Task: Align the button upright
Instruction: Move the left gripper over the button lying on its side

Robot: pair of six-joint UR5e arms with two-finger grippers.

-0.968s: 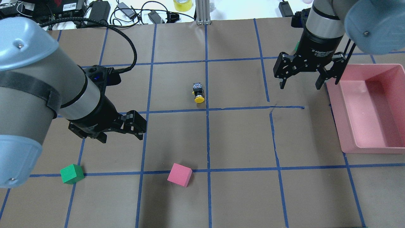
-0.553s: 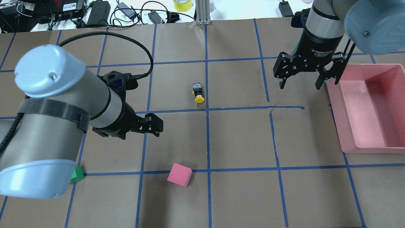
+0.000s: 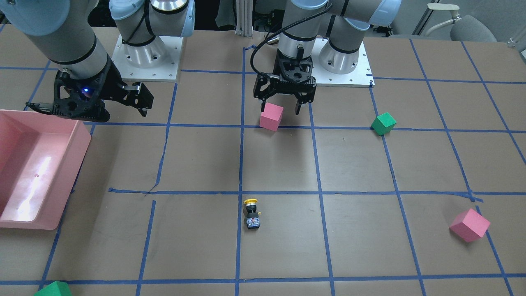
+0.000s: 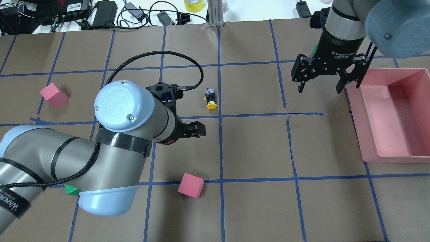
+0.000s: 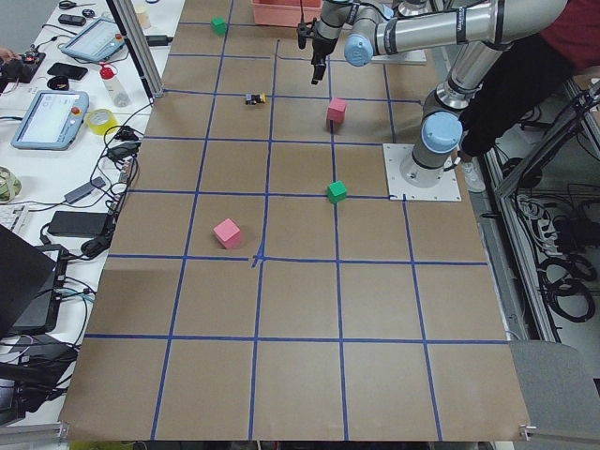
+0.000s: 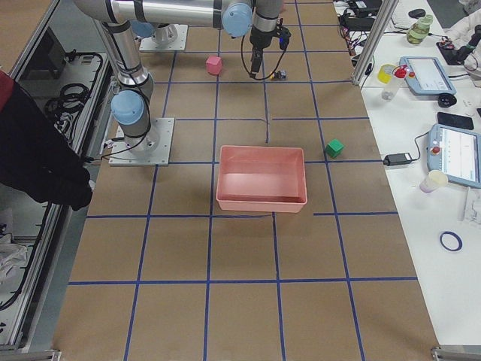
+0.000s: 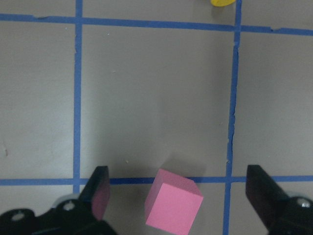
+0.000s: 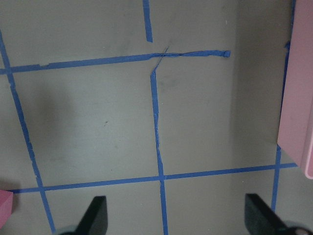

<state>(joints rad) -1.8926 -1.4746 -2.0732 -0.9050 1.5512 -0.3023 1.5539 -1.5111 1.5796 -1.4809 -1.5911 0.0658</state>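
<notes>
The button [image 4: 210, 98] lies on its side near the table's middle, yellow cap toward the robot and grey base away. It also shows in the front view [image 3: 250, 213], and its cap edge shows at the top of the left wrist view [image 7: 222, 2]. My left gripper [image 3: 280, 110] is open and empty, up off the table, nearer the robot than the button and slightly left of it. One left finger [image 4: 196, 129] shows past the arm in the overhead view. My right gripper [image 4: 319, 90] is open and empty, far right of the button, beside the bin.
A pink bin [image 4: 393, 158] stands at the right edge. A pink cube [image 4: 190, 185] lies near the robot, below the left gripper's fingers [image 7: 98, 193] in the wrist view. Another pink cube [image 4: 53, 95] lies far left. A green cube [image 4: 71, 190] is half hidden by the left arm.
My left arm has swung right toward the table's middle, bringing its gripper closer to the button. The right arm and the button have not moved.
</notes>
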